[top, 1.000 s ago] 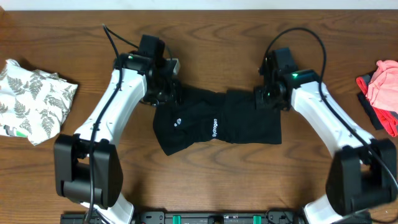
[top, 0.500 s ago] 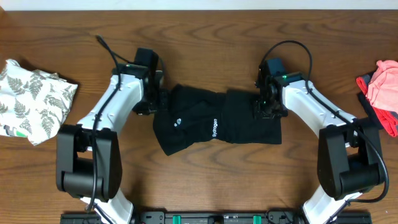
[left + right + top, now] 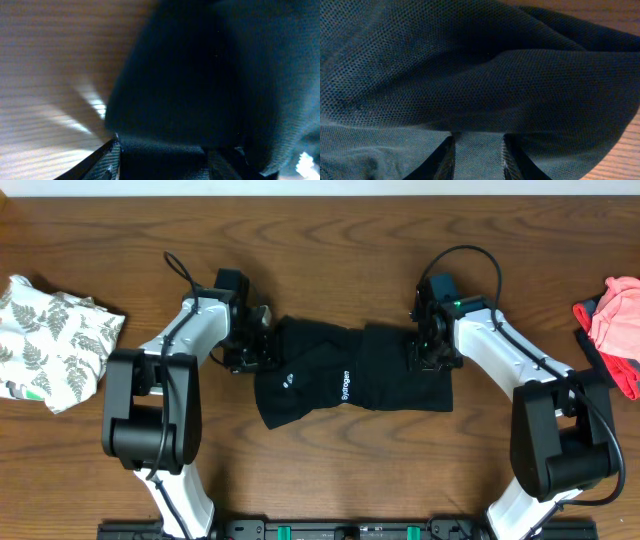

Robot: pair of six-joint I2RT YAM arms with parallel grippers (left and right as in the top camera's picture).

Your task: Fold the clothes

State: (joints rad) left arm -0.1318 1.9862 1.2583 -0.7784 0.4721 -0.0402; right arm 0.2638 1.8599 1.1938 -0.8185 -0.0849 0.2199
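The black garment (image 3: 345, 380) with small white logos lies bunched across the middle of the table. My left gripper (image 3: 256, 350) is at its upper left edge. In the left wrist view the jaws stand wide, both fingers show, and loose black cloth (image 3: 200, 75) fills the gap of the gripper (image 3: 162, 160). My right gripper (image 3: 428, 350) is on the upper right edge. In the right wrist view the gripper (image 3: 477, 150) has its fingers (image 3: 446, 160) partly open over the black mesh fabric (image 3: 480, 60).
A white fern-print piece (image 3: 50, 340) lies crumpled at the far left. A pink piece (image 3: 618, 315) on a black piece with red trim (image 3: 600, 355) sits at the right edge. Bare wooden table (image 3: 320, 240) runs behind and in front of the garment.
My left jaws have widened on the garment's left edge and that arm has swung closer in. The right gripper moved down, then held still at the cloth.
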